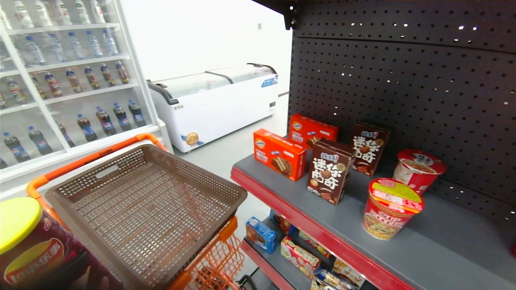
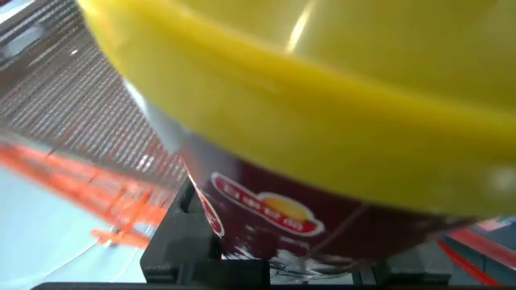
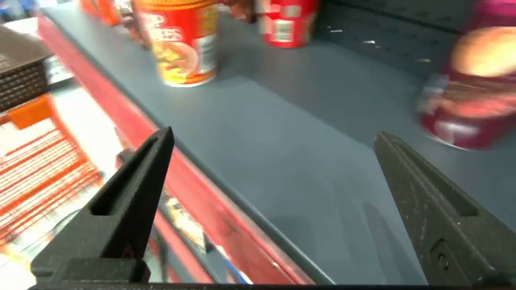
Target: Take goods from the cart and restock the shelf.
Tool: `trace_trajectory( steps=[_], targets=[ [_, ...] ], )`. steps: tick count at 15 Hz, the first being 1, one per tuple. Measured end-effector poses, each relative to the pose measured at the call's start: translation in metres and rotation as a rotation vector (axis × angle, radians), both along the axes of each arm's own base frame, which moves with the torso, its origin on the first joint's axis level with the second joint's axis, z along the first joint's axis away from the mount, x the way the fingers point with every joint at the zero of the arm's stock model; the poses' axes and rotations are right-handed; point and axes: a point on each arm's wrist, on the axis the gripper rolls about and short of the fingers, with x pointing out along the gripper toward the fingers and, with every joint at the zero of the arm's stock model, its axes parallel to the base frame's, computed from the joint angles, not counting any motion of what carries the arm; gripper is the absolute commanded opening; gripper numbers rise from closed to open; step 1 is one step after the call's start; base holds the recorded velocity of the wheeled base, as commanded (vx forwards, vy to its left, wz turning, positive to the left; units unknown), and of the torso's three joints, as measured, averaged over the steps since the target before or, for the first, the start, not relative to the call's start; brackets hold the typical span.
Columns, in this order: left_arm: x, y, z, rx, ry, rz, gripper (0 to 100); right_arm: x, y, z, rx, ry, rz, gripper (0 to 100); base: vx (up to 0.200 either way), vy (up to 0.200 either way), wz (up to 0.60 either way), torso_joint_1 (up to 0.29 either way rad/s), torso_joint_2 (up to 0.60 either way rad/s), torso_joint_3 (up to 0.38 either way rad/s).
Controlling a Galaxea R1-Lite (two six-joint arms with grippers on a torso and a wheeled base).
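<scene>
A dark red chip canister with a yellow lid stands out at the near left, beside the brown mesh basket on the orange cart. My left gripper is shut on the canister's body, its black fingers showing under the lid. My right gripper is open over the grey shelf board, near its red front edge, with nothing between its fingers. Another dark red canister stands on the board beyond it.
On the shelf stand two orange boxes, two brown boxes and two cup noodles; a black pegboard backs it. A lower shelf holds more goods. A drinks fridge and a chest freezer stand behind.
</scene>
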Motion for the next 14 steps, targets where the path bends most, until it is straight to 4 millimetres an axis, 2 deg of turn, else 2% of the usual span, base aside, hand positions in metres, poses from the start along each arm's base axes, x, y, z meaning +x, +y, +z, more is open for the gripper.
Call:
trace_trajectory(
  steps=[14],
  targets=[
    [-0.0009,0.0,-0.0035,-0.002,0.015,-0.002,0,0.0,0.0,-0.0002,0.0,0.001,0.0,100,0.0,0.0,-0.6,0.004,0.0,0.001]
  ],
)
